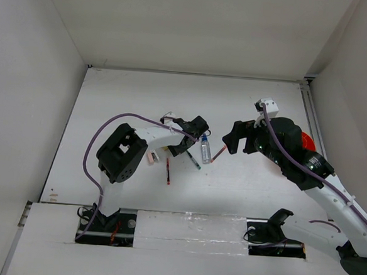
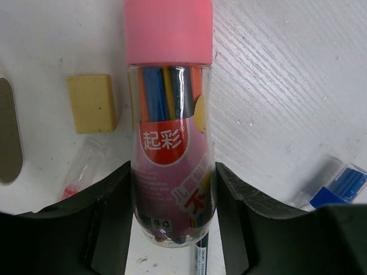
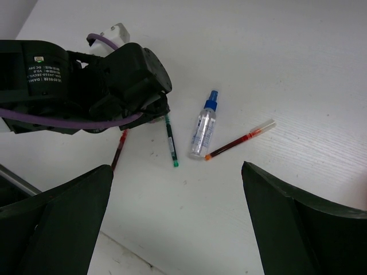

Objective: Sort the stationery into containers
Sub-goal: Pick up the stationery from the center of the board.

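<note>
My left gripper [image 2: 172, 229] is shut on the pink-capped tube [image 2: 169, 114], one finger pressed against each side of its clear body. The tube lies on the table with a dark-green pen [image 2: 200, 258] under its base and a tan eraser [image 2: 92, 103] to its left. Seen from above, the left gripper [image 1: 180, 145] hides the tube. My right gripper [image 3: 178, 223] hangs open above the table, holding nothing. Below it lie the blue-capped bottle [image 3: 203, 129], an orange pen [image 3: 238, 140], the green pen [image 3: 170, 140] and a red pen [image 3: 118, 150]. The orange-red cup [image 1: 306, 141] shows behind the right arm.
A pink-white piece [image 1: 150, 158] lies beside the left arm's elbow. The left arm [image 3: 86, 86] fills the upper left of the right wrist view. White walls enclose the table on three sides, and a taped strip [image 1: 190, 223] runs along the near edge.
</note>
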Available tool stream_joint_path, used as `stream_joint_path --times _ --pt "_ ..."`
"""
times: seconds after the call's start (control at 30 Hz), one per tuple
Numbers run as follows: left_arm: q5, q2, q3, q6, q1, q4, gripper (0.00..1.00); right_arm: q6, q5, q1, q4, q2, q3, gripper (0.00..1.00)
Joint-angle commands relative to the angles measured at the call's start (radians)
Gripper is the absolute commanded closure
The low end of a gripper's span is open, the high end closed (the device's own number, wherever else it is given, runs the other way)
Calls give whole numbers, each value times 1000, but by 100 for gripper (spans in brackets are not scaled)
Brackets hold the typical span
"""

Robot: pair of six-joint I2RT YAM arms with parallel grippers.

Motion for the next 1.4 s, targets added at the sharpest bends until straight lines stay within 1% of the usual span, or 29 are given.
stream_joint_path --times 0.0,0.03,0.13,0.17,0.3,0.47,0.6,0.7,0.77,0.93,0.97,1.07,1.13,1.17,1.2,1.23,1.27,1.3,1.33,1.37 --pt "-9 16 -18 -50 7 -22 71 -7 -12 3 46 -1 -5 0" --pt "-9 16 -18 -50 7 -22 77 -7 -12 3 46 -1 -5 0" --pt "-18 7 -9 -50 7 -22 88 -7 -12 3 55 8 -5 0" --pt "-18 7 -9 -50 7 -31 94 -7 -12 3 56 8 -5 0" --pt "-67 -25 13 -50 -2 -65 100 -7 -12 3 56 17 -5 0" --pt "-128 -50 48 -50 -25 -103 100 -7 -30 3 65 17 -5 0" --pt "-141 -71 57 -21 -34 -103 100 -7 -30 3 65 17 -5 0" --pt "-141 -84 33 5 -34 -47 100 -7 -40 3 74 27 -5 0" --pt "-141 -95 23 60 -34 7 100 -7 -40 3 74 27 -5 0" --pt "-161 -105 23 82 -43 18 100 -7 -49 3 74 27 -5 0" --pt "-161 -127 23 105 -55 18 100 -7 -40 3 74 27 -5 0" --pt "-219 -168 33 189 -98 64 100 16 -2 3 88 11 -14 0" --pt "-256 -196 22 264 -118 136 100 27 -1 3 101 -6 -15 0" --pt "-265 -214 -18 357 -129 177 100 27 8 -8 102 -19 -15 0" --pt "-265 -266 -50 419 -152 299 100 36 8 -22 102 -19 1 0" --pt "-265 -300 -88 469 -163 361 100 48 20 -22 102 -29 10 0" --pt "-276 -368 -172 555 -175 422 100 49 32 -35 111 -42 10 0" --pt "-250 -406 -219 601 -175 488 100 59 32 -51 111 -52 24 0" --pt "-224 -442 -262 637 -175 618 100 59 32 -60 126 -70 33 0" --pt "-186 -478 -303 664 -175 672 100 68 32 -60 135 -70 33 0"
